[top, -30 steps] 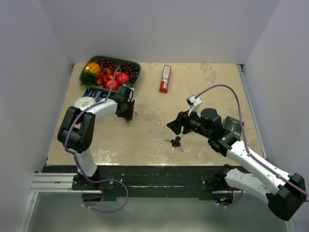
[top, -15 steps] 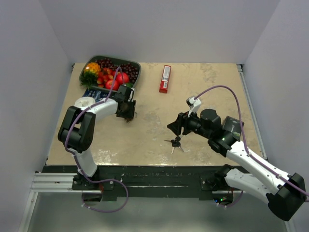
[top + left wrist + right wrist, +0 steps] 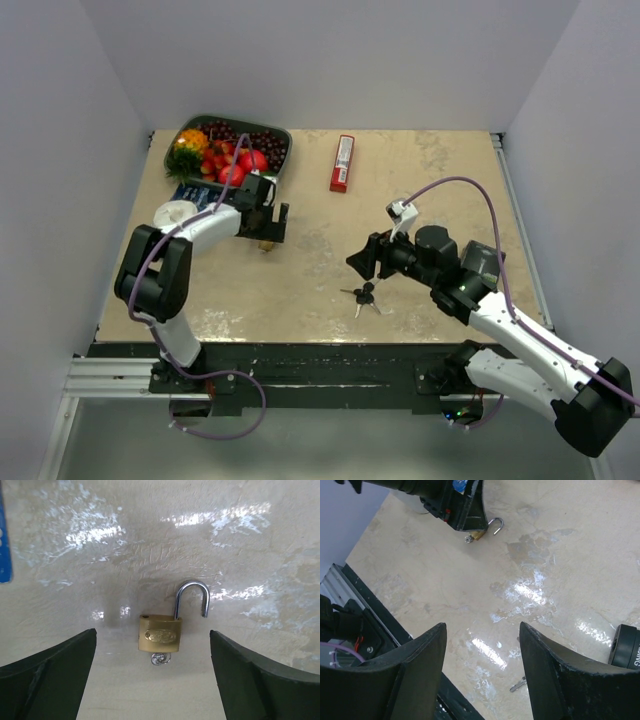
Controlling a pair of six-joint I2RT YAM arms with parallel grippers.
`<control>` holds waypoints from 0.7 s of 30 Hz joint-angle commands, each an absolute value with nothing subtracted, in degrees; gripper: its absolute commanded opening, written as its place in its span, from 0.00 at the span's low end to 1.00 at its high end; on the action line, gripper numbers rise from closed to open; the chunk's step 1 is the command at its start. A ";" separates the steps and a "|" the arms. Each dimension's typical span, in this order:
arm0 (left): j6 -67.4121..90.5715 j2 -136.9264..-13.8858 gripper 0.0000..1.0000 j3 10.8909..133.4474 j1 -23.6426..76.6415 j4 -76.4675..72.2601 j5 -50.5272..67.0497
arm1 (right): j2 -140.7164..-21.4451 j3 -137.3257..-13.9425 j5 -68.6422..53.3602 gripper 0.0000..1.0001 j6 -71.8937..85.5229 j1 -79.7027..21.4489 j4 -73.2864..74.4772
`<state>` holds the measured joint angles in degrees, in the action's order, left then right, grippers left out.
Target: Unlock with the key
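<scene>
The key bunch (image 3: pixel 362 296) lay on the surface (image 3: pixel 450 180) low in the overhead view, just right of centre. Its black heads were clustered together. Its silver blades fanned mostly toward the lower edge, with one pointing left, so it had no single long axis.

The right gripper (image 3: pixel 358 262) sat just above the bunch in that picture, pointing toward the left of the frame with its jaws spread and holding nothing. It was by far the nearer arm, and any pick-up would mean tipping down toward the lower edge of the frame. The overhead view did not show how high the jaws stood over the surface. In the right wrist view only one silver blade (image 3: pixel 518 684) showed, low in the frame between the fingers. The rest of the bunch was out of view.

Further up and to the left, the left gripper (image 3: pixel 268 228) was poised over a brass padlock (image 3: pixel 160 635), jaws wide apart on either side and not touching it. The padlock lay flat, its shackle (image 3: pixel 192 597) swung out of the body at one end, so it looked already open. A small key (image 3: pixel 160 658) seemed to sit in the keyhole, though it was too small to make out clearly.

At the far side lay a fruit tray (image 3: pixel 283 158) and a red bar (image 3: pixel 342 163).
</scene>
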<state>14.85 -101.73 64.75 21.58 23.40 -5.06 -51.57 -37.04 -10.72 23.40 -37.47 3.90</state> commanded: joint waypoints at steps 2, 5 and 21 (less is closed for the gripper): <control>10.30 -91.60 0.99 63.11 23.99 17.86 -7.65 | -52.03 -36.39 -6.24 0.65 24.17 -36.83 2.64; 6.35 -85.99 0.99 61.09 27.41 13.56 -7.30 | -53.43 -36.21 -4.92 0.67 25.22 -35.95 2.20; 3.34 -77.70 0.99 61.18 36.83 3.08 8.34 | -54.40 -31.74 -1.58 0.75 27.42 -23.56 4.92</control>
